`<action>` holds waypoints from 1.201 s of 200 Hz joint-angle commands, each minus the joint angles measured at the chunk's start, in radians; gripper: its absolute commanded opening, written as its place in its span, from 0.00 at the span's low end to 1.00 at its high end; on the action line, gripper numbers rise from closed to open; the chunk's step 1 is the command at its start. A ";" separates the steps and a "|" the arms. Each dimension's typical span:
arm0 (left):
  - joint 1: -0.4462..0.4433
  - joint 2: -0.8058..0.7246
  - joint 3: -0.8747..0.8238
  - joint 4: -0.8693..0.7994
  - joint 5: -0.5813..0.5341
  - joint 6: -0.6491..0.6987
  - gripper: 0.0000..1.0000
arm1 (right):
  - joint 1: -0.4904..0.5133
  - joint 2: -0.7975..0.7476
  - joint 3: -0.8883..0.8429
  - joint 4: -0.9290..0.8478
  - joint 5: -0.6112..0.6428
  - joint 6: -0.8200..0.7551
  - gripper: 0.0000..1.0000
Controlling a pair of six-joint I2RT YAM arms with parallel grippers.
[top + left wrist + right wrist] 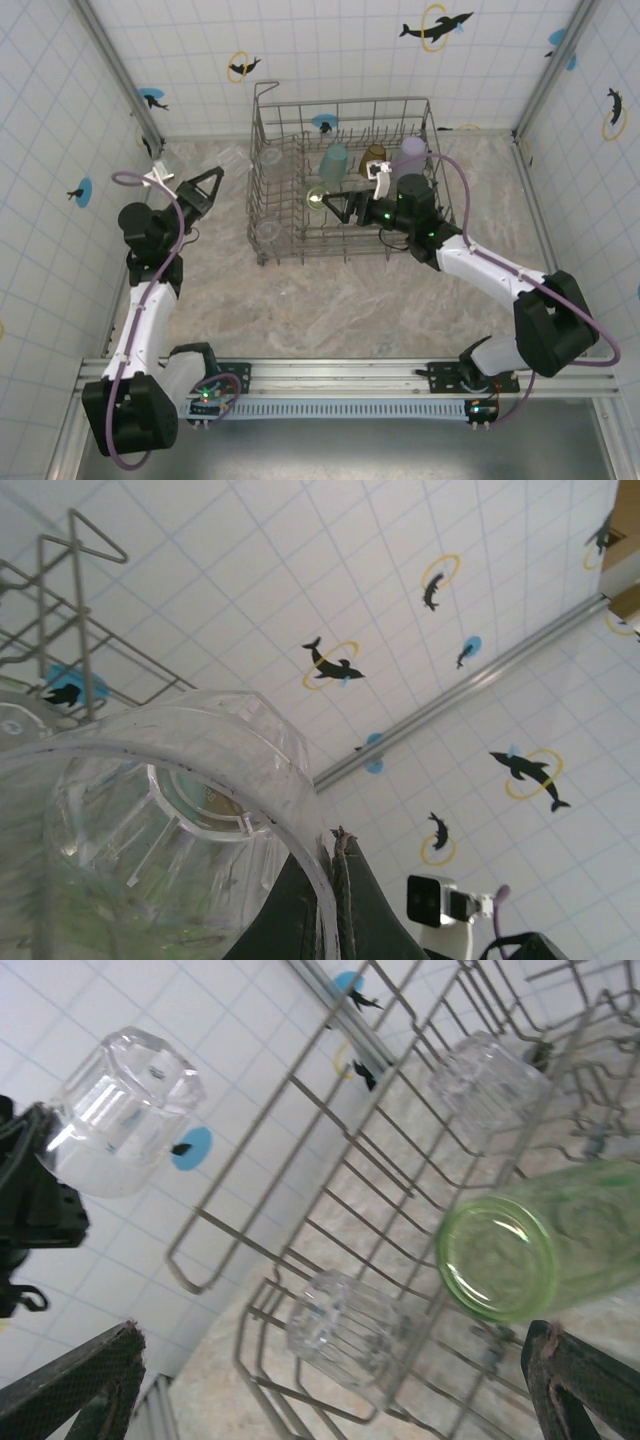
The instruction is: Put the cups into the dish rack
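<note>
Top external view, and the dish rack point(258, 190) sits toward the far side of the table point(330, 300), with its tall wire loop point(266, 92) at its far-left corner. Just outside that corner, to the left of the rack, the left end effector point(218, 175) has a clear cup point(232, 158) lifted off the table.

Over to the left wrist view, where the grip is plain. The fingers point(352, 900) are pressed together on the cup's wall right at the rim, pinching it, and the rack's loop shows beyond. From the right wrist view that same cup point(120, 1110) hangs in the air outside the rack's wires.

Now the right end effector point(336, 206). It's up above the rack, reaching in from the rack's right side. Its fingers point(90, 1380) are spread wide with nothing held between them.

Just ahead of them, about the middle of the rack, stands the light green cup point(530, 1250), upside down with a round end facing the lens. Whether it touches a finger I can't tell.

Along the rack's far side, left to right, stand the teal cup point(335, 162), the amber cup point(373, 158) and the lavender cup point(410, 152).

Two more clear cups sit in the rack's left part, one by the near-left corner point(268, 230) and one further back point(270, 157).
</note>
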 commanded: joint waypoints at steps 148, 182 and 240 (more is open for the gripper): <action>-0.309 0.181 0.083 0.197 0.090 -0.107 0.00 | -0.003 0.142 0.038 0.481 -0.154 0.264 1.00; -0.330 0.204 0.087 0.249 0.094 -0.161 0.00 | -0.003 0.153 0.050 0.477 -0.154 0.275 1.00; -0.361 0.225 0.081 0.284 0.106 -0.215 0.00 | -0.003 0.197 0.082 0.531 -0.177 0.328 1.00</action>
